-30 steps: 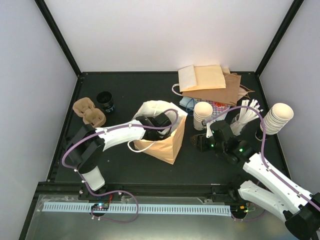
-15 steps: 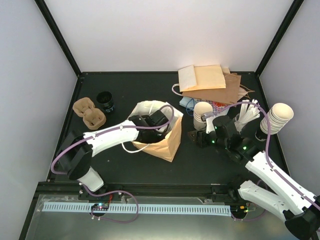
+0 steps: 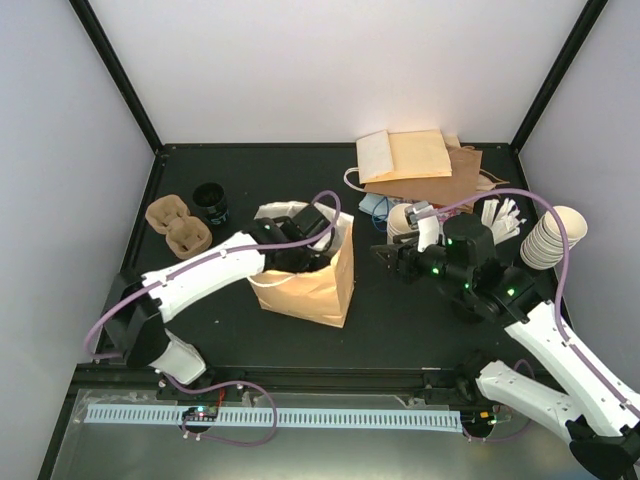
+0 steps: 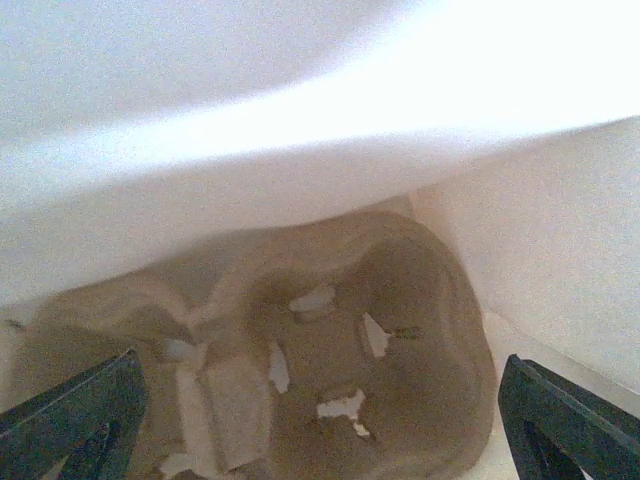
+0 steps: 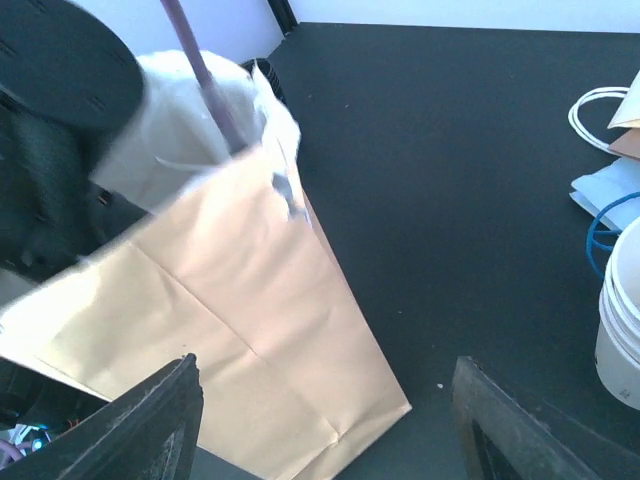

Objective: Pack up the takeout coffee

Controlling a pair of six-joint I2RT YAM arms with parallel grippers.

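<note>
A brown paper bag (image 3: 305, 285) (image 5: 250, 340) stands near the middle of the table, its mouth lined in white. My left gripper (image 3: 293, 246) (image 4: 320, 362) reaches down into that mouth and is open. Below it, a brown pulp tray (image 4: 400, 300) lies on the bag's floor, touching neither finger. My right gripper (image 3: 392, 262) (image 5: 325, 365) hovers just right of the bag, open and empty. A small black-topped round thing (image 3: 212, 203) stands at the back left. Whether it is the takeout coffee I cannot tell.
Brown pulp trays (image 3: 180, 225) lie at the back left. One stack of lidless cream cups (image 3: 402, 222) (image 5: 622, 330) stands behind my right gripper, another (image 3: 556, 236) at the far right. Flat paper bags (image 3: 420, 165) are piled at the back, white sticks (image 3: 500, 214) beside them.
My left gripper's jaws have opened wide inside the bag. The bag now stands more upright and a little further left. My right arm has mainly risen, its gripper staying just right of the bag.
</note>
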